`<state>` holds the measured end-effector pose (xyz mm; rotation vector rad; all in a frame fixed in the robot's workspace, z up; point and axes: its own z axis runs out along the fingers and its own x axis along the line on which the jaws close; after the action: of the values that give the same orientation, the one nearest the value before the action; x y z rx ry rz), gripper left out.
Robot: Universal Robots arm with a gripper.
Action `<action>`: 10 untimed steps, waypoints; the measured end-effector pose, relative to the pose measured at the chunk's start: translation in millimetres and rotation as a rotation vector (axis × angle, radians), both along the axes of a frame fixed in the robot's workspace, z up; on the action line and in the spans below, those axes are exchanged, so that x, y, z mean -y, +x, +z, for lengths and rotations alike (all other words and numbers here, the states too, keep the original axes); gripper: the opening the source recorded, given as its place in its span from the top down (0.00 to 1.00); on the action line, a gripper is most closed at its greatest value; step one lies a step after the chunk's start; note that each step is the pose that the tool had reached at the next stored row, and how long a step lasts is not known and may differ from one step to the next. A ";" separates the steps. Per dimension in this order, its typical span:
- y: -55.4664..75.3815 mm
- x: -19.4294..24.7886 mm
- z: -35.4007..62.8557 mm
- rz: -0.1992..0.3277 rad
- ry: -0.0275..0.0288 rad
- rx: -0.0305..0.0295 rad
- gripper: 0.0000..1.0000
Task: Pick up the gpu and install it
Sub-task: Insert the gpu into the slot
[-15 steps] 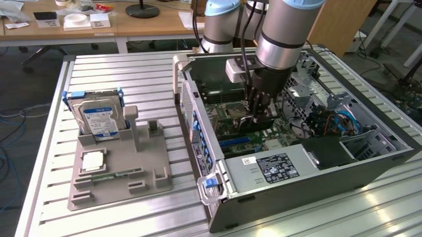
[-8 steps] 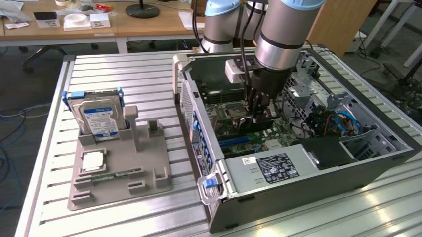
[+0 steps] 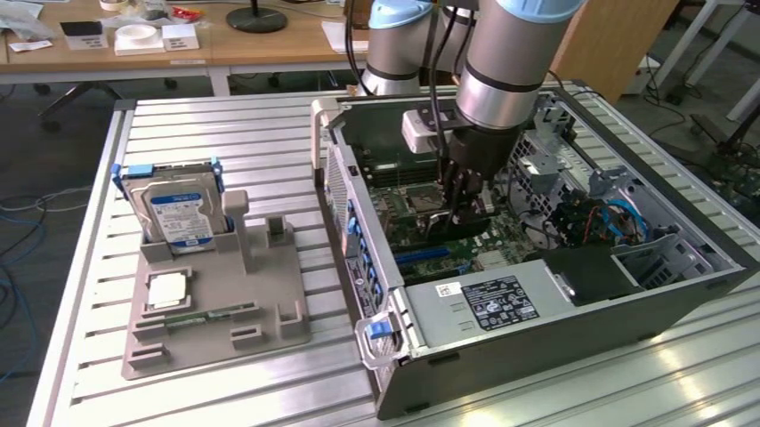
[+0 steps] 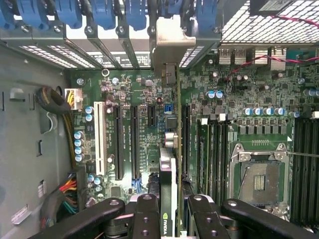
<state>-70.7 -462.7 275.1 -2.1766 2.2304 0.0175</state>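
Inside the open computer case (image 3: pixel 570 311), over the motherboard (image 4: pixel 124 99): gripper (image 4: pixel 172 209) clamped on the gpu (image 4: pixel 169 164), card edge-on between the fingers. Its long axis runs parallel to the black expansion slots (image 4: pixel 134 144), silver bracket (image 4: pixel 172 45) toward the rear slot covers. Case stands on the ribbed counter (image 3: pixel 214 124); clearance beside the card looks tight.

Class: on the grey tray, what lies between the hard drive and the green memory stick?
A square silver chip, seen in the exterior view.
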 end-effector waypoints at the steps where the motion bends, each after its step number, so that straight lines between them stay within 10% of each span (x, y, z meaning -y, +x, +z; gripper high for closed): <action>1: -2.0 0.0 -0.8 0.000 0.0000 0.0000 0.73; 10: -6.8 0.0 -0.8 0.000 0.0000 0.0000 0.73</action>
<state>-77.5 -462.7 274.2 -2.1765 2.2305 0.0174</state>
